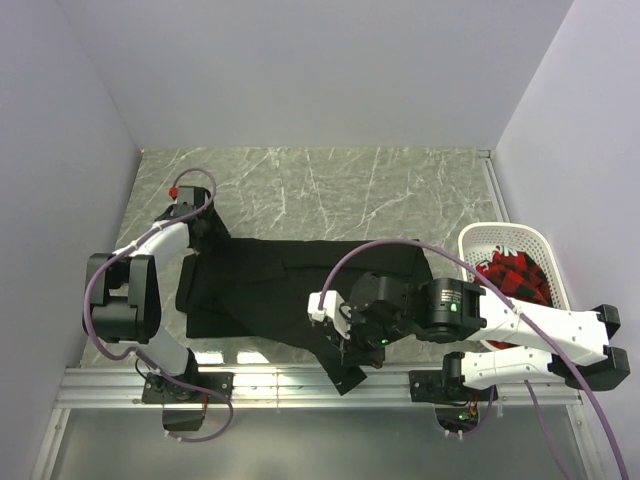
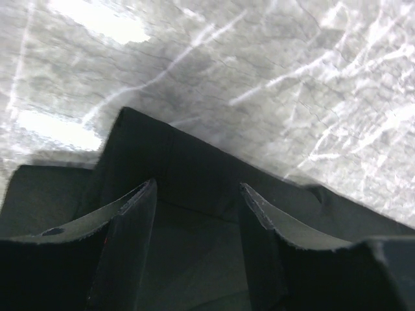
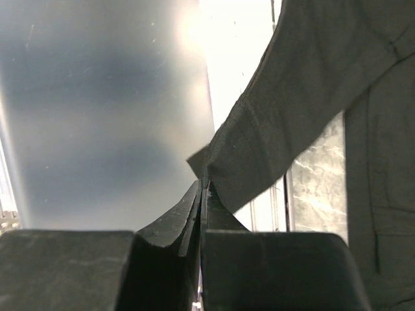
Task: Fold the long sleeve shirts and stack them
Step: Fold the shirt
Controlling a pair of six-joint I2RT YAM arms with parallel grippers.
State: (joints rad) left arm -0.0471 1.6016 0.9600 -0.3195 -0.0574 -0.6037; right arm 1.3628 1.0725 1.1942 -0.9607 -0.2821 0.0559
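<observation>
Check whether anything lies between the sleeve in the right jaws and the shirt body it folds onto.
Nothing visible does. The right gripper pinches the sleeve at the near edge of the table; the black shirt beside it lies bare. The left gripper, open, sits at its far left corner; the basket stands off to the right.

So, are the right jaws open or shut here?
Shut on the black shirt: the right wrist view shows the right jaws pressed together on a sleeve corner.
</observation>
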